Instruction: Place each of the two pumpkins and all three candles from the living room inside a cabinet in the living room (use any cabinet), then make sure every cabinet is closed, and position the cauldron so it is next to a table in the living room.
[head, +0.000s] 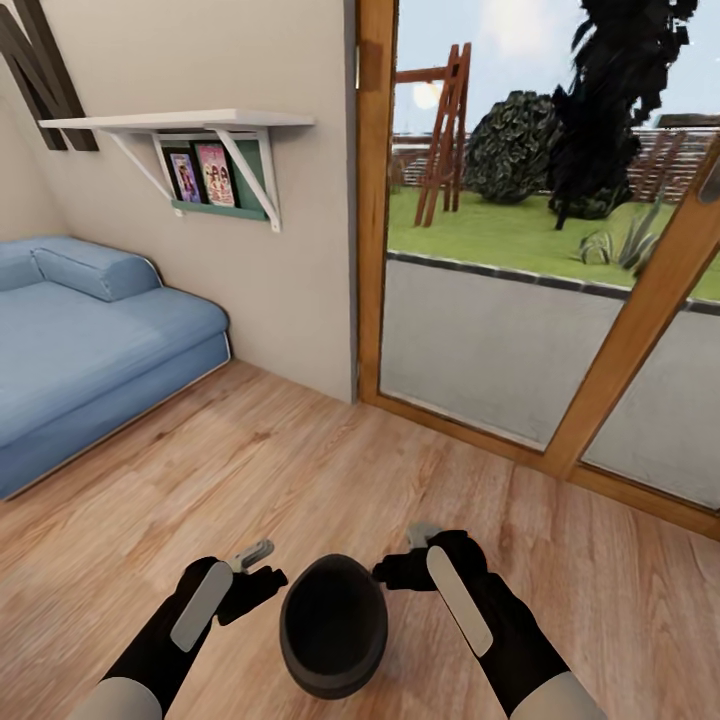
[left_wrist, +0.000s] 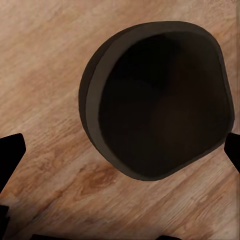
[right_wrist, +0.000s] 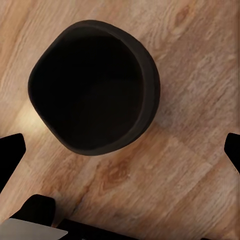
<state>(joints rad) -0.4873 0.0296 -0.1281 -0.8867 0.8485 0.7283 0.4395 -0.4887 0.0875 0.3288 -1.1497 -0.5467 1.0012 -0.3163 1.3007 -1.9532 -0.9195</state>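
Observation:
A dark, round, empty cauldron (head: 333, 625) stands on the wooden floor just in front of me, also seen from above as the cauldron (left_wrist: 157, 102) and the cauldron (right_wrist: 92, 85). My left gripper (head: 260, 568) hovers open at its left side, and my right gripper (head: 405, 556) is open at its right side. Neither touches it. In the left wrist view one black fingertip (left_wrist: 10, 155) sits far from the other, and the same holds for the right one's fingertip (right_wrist: 10, 152). The pumpkins, candles, cabinet and table are out of view.
A blue sofa (head: 90, 340) lies at the left along the wall. Above it hangs a white shelf (head: 190, 122) with books. A wood-framed glass door (head: 375, 220) to the garden stands ahead and to the right. Wooden floor (head: 330, 470) stretches between.

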